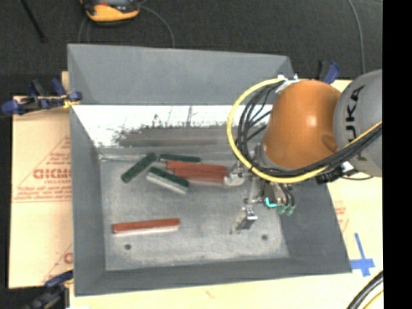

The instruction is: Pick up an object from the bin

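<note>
Nothing looks picked yet: the end effector (245, 219) hangs low over the bin (87, 224) floor, right of a red-brown bar (146, 225), whether open or closed I cannot tell.

An orange-and-black handheld device (108, 2), perhaps a meter or a controller, is lying on the dark floor (212, 11) near the view's upper left. A thin pale cable (168, 29) is trailing from it, curving rightward and downward.
</note>
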Motion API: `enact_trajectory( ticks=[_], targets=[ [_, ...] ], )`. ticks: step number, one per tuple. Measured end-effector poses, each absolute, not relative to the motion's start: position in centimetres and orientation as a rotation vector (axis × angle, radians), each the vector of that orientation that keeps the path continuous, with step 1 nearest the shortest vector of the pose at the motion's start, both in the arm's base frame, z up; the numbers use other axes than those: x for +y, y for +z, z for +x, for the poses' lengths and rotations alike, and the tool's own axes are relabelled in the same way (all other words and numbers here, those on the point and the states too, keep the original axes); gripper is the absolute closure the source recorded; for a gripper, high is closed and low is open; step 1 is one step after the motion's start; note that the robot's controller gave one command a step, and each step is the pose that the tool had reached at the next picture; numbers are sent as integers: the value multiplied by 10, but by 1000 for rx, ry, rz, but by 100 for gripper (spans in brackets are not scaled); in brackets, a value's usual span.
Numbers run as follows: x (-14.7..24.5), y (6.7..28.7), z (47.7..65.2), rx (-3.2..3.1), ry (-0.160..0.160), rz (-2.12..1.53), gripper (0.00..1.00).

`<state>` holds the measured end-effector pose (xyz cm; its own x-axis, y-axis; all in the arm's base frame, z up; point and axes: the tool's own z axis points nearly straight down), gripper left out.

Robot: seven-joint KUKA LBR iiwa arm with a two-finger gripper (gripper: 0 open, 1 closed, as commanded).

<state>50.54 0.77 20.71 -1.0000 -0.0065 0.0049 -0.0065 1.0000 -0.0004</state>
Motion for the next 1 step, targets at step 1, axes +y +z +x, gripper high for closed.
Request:
enact_trajectory(
  ticks=[1],
  targets=[
    [8, 211, 507, -3145, 0, 10, 0]
  ],
)
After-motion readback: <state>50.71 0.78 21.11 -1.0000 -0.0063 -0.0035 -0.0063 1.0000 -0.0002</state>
